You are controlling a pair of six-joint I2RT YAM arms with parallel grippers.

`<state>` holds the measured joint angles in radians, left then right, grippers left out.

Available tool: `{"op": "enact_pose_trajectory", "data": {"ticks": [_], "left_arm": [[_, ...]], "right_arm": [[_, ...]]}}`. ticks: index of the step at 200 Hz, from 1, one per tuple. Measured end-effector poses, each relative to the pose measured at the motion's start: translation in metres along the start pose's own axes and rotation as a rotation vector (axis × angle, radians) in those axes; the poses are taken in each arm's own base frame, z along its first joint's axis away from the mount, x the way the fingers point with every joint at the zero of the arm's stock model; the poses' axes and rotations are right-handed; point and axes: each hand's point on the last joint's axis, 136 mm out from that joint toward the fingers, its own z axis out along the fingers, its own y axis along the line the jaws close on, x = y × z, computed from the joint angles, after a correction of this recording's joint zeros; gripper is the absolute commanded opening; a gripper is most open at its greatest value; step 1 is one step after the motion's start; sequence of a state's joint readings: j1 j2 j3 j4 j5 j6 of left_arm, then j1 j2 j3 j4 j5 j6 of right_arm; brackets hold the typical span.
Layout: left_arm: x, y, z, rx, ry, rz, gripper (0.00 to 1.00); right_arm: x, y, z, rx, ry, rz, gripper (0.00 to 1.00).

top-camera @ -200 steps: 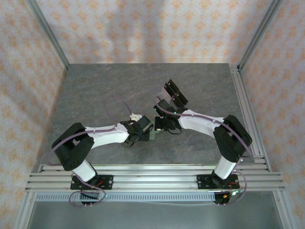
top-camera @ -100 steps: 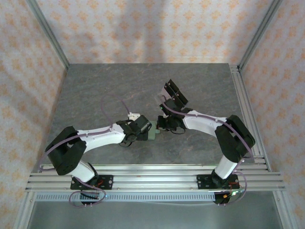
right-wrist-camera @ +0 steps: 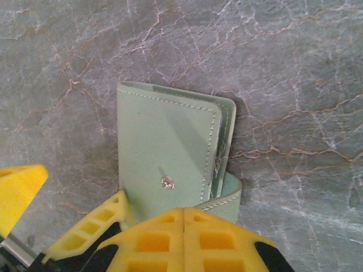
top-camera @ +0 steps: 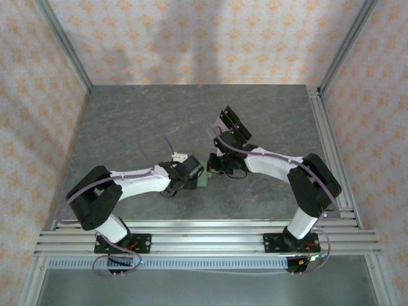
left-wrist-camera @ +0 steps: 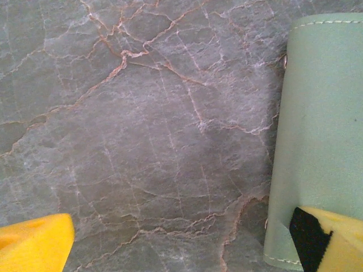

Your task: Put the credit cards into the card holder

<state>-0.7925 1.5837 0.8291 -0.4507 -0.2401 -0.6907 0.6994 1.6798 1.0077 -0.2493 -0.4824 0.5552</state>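
Right wrist view tells it best: the sage-green card holder lies folded on the marble table, so I reckon job one is getting it open. I'd pin one edge and peel the cover slowly so it doesn't skid. The right gripper has its fingers closed together at the holder's near edge; can't tell if they're pinching it. The left gripper is spread wide, gripping nothing, with one pad on the holder's corner.

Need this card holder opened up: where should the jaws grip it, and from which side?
Likely the top cover's free stitched edge, where the card holder gapes and its layers lift off the table. Come in from that open side; the rest lies flat, offering no lip.
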Motion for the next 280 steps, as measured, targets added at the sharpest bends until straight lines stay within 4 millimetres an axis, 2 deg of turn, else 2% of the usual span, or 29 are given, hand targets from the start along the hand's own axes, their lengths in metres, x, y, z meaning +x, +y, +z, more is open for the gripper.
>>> {"op": "enact_pose_trajectory", "data": {"ticks": [69,162,280], "left_arm": [[-0.001,-0.003,0.003,0.009,-0.003,-0.004,1.00],[0.000,-0.006,0.003,0.022,0.001,-0.006,1.00],[0.000,-0.008,0.004,0.033,-0.002,-0.011,1.00]], "right_arm": [[-0.001,0.009,0.003,-0.038,0.017,0.014,0.00],[-0.002,0.020,0.020,-0.051,0.049,0.003,0.00],[0.000,0.009,0.033,-0.018,0.064,0.016,0.00]]}}
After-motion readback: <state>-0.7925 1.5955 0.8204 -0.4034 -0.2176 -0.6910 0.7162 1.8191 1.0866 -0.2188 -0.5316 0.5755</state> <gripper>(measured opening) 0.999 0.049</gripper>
